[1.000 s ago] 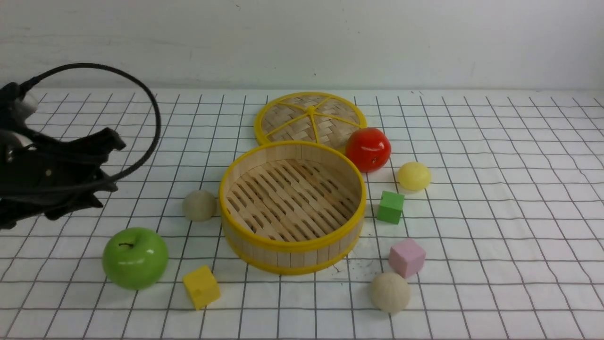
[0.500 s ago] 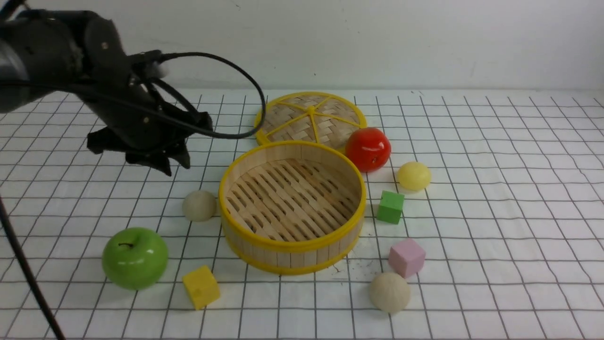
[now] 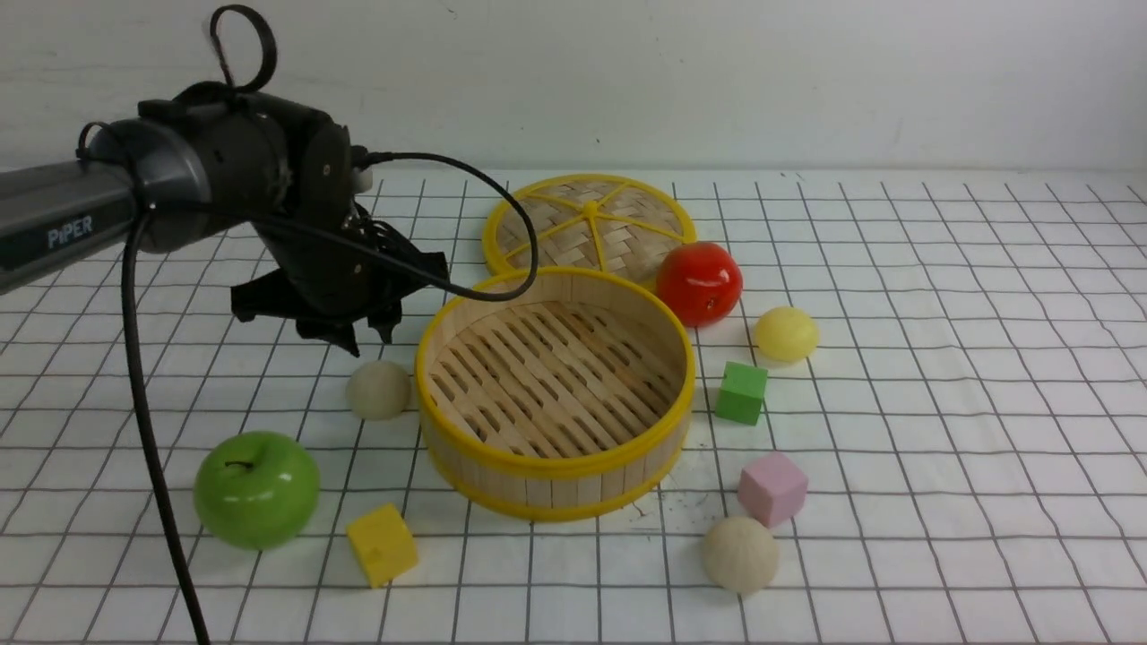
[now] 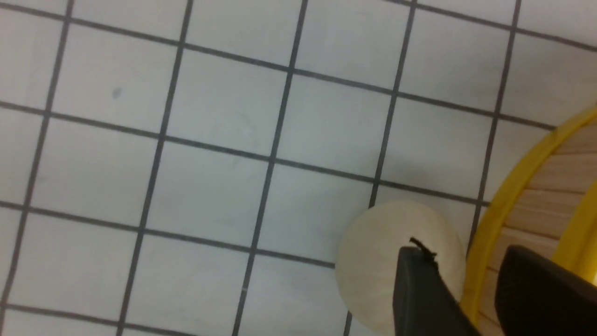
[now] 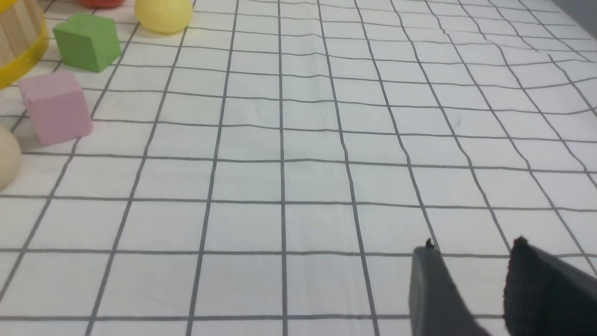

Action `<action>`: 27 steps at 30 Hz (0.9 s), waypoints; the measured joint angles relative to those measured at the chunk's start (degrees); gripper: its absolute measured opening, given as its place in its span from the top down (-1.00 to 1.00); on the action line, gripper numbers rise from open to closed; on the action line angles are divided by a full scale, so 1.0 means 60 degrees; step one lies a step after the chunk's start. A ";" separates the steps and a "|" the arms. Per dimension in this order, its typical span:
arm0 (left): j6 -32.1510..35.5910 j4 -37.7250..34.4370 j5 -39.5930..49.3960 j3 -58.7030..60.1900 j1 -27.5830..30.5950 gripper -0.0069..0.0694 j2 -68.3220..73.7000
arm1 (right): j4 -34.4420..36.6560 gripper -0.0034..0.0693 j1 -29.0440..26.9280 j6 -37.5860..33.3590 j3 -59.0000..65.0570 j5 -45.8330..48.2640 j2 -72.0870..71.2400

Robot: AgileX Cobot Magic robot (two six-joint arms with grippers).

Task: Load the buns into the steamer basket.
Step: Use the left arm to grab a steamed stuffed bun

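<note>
The steamer basket point(image 3: 556, 466) stands empty mid-table. One beige bun point(image 3: 379, 390) lies against its left wall, a pale yellow bun point(image 3: 786, 333) to its right, another beige bun point(image 3: 739, 554) at the front right. My left gripper point(image 3: 366, 339) hangs open just above and behind the left bun. In the left wrist view the open gripper point(image 4: 466, 252) holds nothing; one finger point(image 4: 419, 289) overlaps the bun point(image 4: 373, 261), the other sits over the basket point(image 4: 513, 186). My right gripper point(image 5: 473, 247) is open over bare cloth, far from the yellow bun point(image 5: 163, 14).
A woven lid point(image 3: 589, 224) lies behind the basket, with a red apple point(image 3: 699, 282) beside it. A green apple point(image 3: 257, 489) and yellow cube point(image 3: 383, 544) sit front left. A green cube point(image 3: 742, 392) and pink cube point(image 3: 772, 488) sit right of the basket.
My left arm has swung in from the table's left edge toward the basket and lowered over the beige bun on its left. Objects have not moved.
</note>
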 joint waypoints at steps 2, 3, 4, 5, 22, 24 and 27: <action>0.0000 0.0004 -0.0072 0.0000 0.0000 0.19 0.0103 | 0.0000 0.25 0.0000 0.0000 0.0000 0.0000 0.0000; 0.0000 0.0004 -0.0093 0.0000 0.0000 0.19 0.0163 | 0.0000 0.25 0.0000 0.0000 0.0000 0.0000 0.0000; 0.0000 0.0012 -0.0093 0.0000 0.0000 0.19 0.0195 | 0.0000 0.25 0.0000 0.0000 0.0000 0.0000 0.0000; 0.0000 0.0022 -0.0093 0.0000 0.0000 0.19 0.0253 | 0.0000 0.25 0.0000 0.0000 0.0000 0.0000 0.0000; 0.0000 0.0076 -0.0002 -0.0026 0.0000 0.20 0.0857 | 0.0000 0.25 0.0000 0.0000 0.0000 0.0000 0.0000; 0.0000 0.0076 -0.0002 -0.0026 0.0000 0.20 0.0857 | 0.0000 0.25 0.0000 0.0000 0.0000 0.0000 0.0000; 0.0000 0.0076 0.0020 -0.0026 0.0000 0.28 0.0857 | 0.0000 0.25 0.0000 0.0000 0.0000 0.0000 0.0000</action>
